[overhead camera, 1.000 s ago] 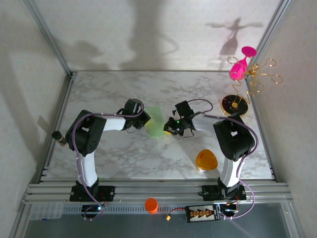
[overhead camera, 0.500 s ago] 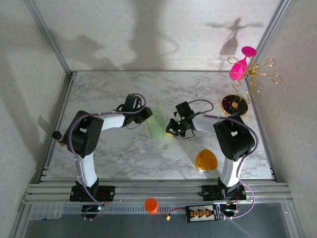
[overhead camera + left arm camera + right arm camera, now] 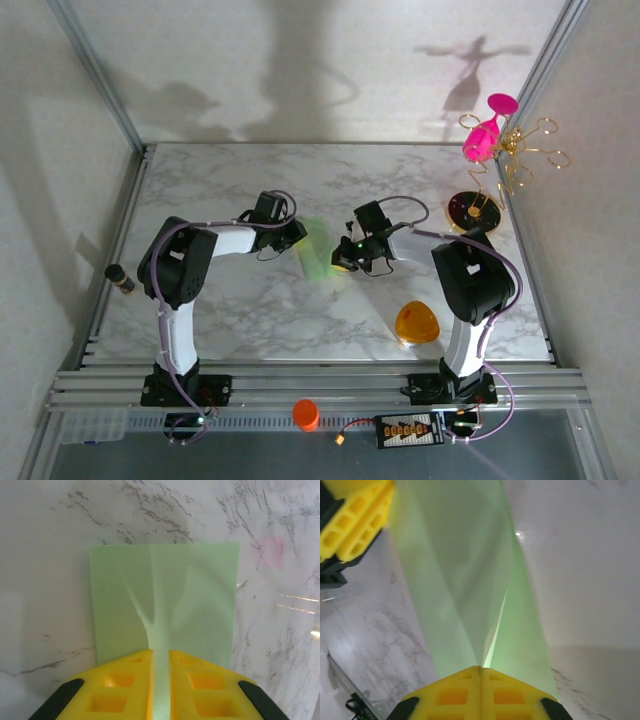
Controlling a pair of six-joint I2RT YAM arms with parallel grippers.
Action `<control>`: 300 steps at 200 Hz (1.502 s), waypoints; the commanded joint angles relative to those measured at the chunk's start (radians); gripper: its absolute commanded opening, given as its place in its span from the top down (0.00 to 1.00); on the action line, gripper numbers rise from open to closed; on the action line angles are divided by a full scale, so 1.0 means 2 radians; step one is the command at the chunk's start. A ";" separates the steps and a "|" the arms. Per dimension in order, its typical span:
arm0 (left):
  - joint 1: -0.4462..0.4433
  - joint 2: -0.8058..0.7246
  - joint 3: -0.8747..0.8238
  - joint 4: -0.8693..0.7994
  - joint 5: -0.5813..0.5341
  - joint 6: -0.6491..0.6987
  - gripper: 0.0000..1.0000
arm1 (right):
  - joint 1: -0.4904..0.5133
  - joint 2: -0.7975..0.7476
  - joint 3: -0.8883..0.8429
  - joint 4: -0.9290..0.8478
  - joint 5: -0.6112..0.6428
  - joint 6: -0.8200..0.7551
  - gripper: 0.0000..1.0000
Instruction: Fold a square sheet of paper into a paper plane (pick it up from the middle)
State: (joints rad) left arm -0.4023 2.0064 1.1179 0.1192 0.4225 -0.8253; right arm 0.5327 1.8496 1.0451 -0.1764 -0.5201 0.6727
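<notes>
Gingerly, my right jaws pinch the flimsy square sheet of paper [image 3: 200,605], my left jaws part open over it.

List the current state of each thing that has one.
Pale green square sheet of thin paper, folded lengthwise, gripped by the right pincer only.
Left pincer, slightly open over the sheet.
Right pincer, shut on the sheet.
Translucent orange rounded-triangle object, lying flat, untouched.

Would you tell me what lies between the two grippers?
The square sheet of paper spans the gap, with the left gripper slightly open over one side and the other pinched by the right gripper, as the top external view shows.
</notes>
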 commanded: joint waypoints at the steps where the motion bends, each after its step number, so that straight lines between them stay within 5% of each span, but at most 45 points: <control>1: 0.002 0.013 0.003 -0.024 0.003 0.013 0.84 | -0.003 -0.003 0.015 0.020 -0.037 -0.011 1.00; 300: -0.006 0.021 -0.006 -0.019 0.004 0.004 0.84 | 0.045 0.109 0.088 0.091 -0.001 0.027 1.00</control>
State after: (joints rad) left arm -0.4042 2.0094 1.1179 0.1226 0.4263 -0.8150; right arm 0.6117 2.0441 1.2011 0.0032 -0.5426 0.7219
